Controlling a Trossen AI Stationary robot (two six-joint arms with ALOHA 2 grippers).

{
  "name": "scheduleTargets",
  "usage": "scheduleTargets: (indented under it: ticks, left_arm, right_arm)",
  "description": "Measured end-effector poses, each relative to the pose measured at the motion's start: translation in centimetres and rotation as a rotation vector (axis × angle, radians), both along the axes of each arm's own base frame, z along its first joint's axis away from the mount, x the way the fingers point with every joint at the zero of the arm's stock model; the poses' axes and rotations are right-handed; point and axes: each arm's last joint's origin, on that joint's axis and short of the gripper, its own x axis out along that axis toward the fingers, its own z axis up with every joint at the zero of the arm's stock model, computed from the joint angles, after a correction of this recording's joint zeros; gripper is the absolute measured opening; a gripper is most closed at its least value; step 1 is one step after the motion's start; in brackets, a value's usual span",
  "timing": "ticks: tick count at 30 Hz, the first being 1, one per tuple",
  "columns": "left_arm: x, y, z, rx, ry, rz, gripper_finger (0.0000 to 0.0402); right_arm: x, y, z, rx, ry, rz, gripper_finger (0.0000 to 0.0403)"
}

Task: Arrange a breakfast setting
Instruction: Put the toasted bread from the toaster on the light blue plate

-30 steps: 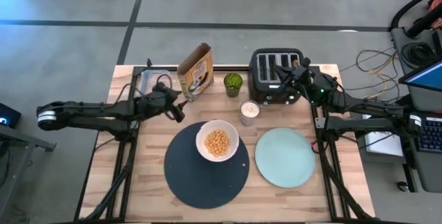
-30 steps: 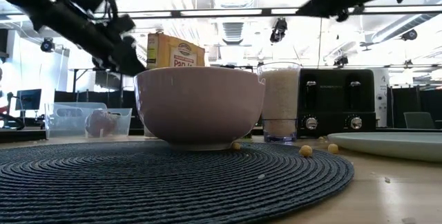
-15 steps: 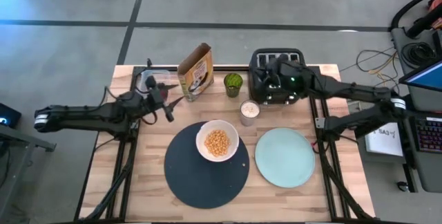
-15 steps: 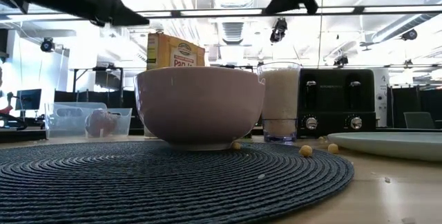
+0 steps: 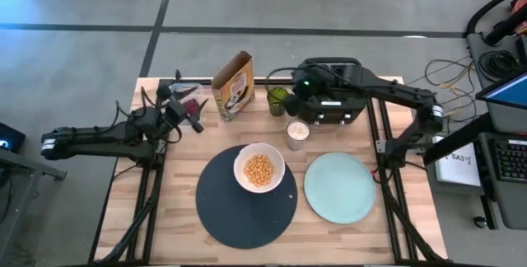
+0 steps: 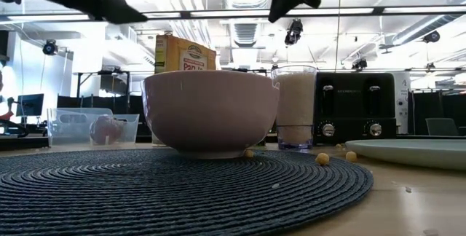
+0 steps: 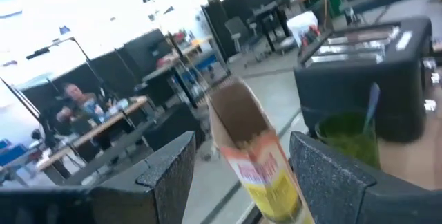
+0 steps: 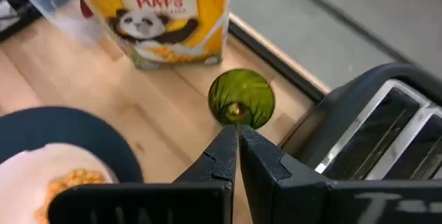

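Note:
The white bowl [image 5: 259, 168] with cereal stands on the dark navy mat [image 5: 245, 205]. The mint-green plate [image 5: 339, 187] lies to the mat's right. A thin bluish handle [image 7: 373, 103], probably the spoon's, stands in a green cup [image 8: 242, 98]. My right gripper [image 8: 237, 135] is shut and hovers high above that cup, in front of the toaster [image 5: 329, 90]. My left gripper [image 7: 242, 162] is open and empty, up in the air by the clear tub [image 5: 177, 98]. The tub holds the dark red food piece [image 6: 108, 129]. The toast is out of view.
A cereal box [image 5: 233, 84] stands at the far edge between tub and green cup. A glass of milk [image 5: 297, 133] stands between bowl and toaster. Loose cereal pieces [image 6: 322, 159] lie on the wood by the mat. A person sits in the room behind.
My right gripper has swung from over the toaster toward the table's left and now hangs over the green cup. My left gripper has drawn back toward the table's far left corner, to the tub, and has risen.

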Motion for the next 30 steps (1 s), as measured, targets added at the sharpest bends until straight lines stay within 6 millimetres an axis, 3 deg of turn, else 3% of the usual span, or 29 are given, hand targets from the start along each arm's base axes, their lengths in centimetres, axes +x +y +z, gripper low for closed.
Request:
scheduleTargets:
  ticks: [8,17,26,30]
  left_arm:
    - [0.0,0.0,-0.4,-0.002,0.025,0.003,0.0217]
    - [-0.2,0.0,-0.8,-0.005,0.065,0.004,0.0217]
    - [-1.3,0.1,-0.8,-0.037,0.046,0.110,0.0217]
    - [-1.7,0.2,-1.2,-0.066,0.063,0.182,0.0217]
  right_arm:
    - [3.6,-0.6,1.5,0.126,-0.014,0.061,0.0009]
    - [7.2,-1.4,2.0,0.038,-0.031,0.163,0.0009]
    - [10.2,-2.0,-0.2,0.014,0.010,0.229,0.0009]
    - [10.3,-2.8,-0.8,0.019,0.033,0.228,0.0009]
